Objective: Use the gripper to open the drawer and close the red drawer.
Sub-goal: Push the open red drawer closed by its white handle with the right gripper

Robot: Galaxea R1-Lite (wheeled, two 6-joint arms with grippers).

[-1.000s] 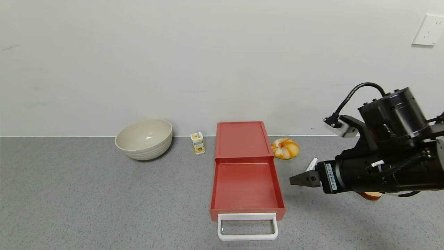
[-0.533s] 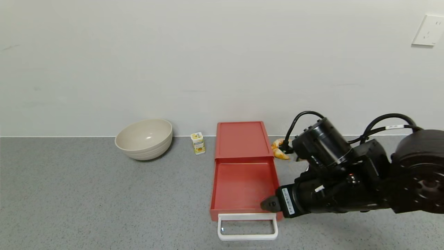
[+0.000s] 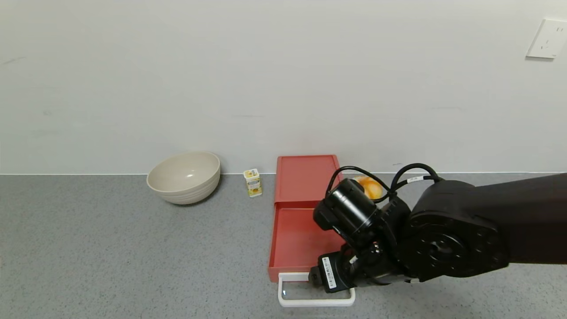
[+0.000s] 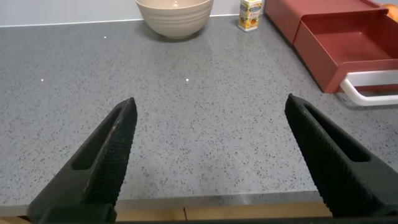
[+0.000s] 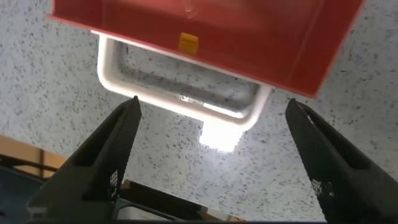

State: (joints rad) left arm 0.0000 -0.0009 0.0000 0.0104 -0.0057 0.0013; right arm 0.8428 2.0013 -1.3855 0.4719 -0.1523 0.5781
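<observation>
The coral-red drawer (image 3: 297, 239) stands pulled out of its red casing (image 3: 308, 177), its white loop handle (image 3: 292, 302) towards me. My right gripper (image 3: 315, 278) hangs just above the drawer's front right corner and the handle. In the right wrist view it (image 5: 212, 102) is open, its fingers spread less wide than the handle (image 5: 155, 99) below the drawer front (image 5: 249, 56), touching nothing. My left gripper (image 4: 211, 99) is open and empty, over the table's near edge, well left of the drawer (image 4: 348, 46).
A beige bowl (image 3: 184, 177) and a small yellow carton (image 3: 253, 182) stand by the wall left of the casing. An orange bun (image 3: 371, 187) lies right of the casing, partly behind my right arm. The grey table's front edge (image 4: 205, 202) is close.
My right arm has swung left and down, from right of the drawer to over its front right corner and handle. The drawer has not moved.
</observation>
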